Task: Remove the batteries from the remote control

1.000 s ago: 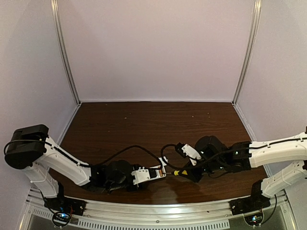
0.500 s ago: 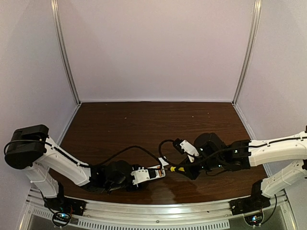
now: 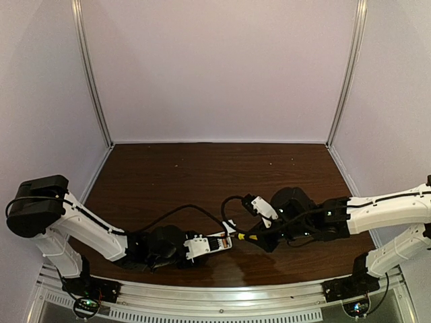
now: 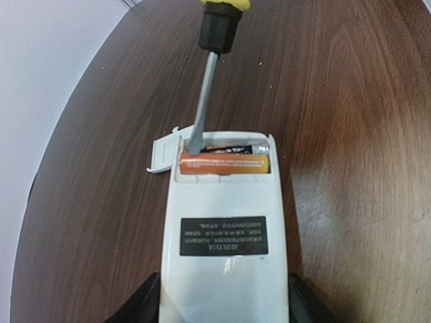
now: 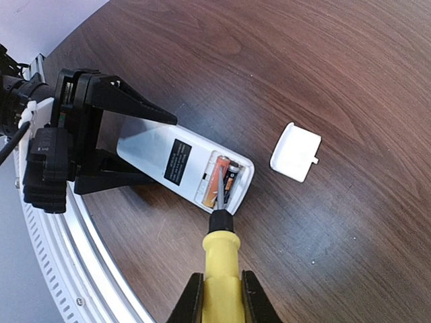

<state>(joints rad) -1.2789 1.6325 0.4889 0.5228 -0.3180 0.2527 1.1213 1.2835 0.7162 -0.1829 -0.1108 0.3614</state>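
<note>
Lying in one remote control (image 4: 222, 235): apparently two batteries (image 4: 224, 163); one screwdriver (image 4: 204, 101).

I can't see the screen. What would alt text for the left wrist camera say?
A white remote control lies back-up on a wooden table, held by the left claw, its open bay showing two batteries, orange and dark. The tip of a screwdriver pokes in at the orange one's end; a small white cover lies alongside.
</note>
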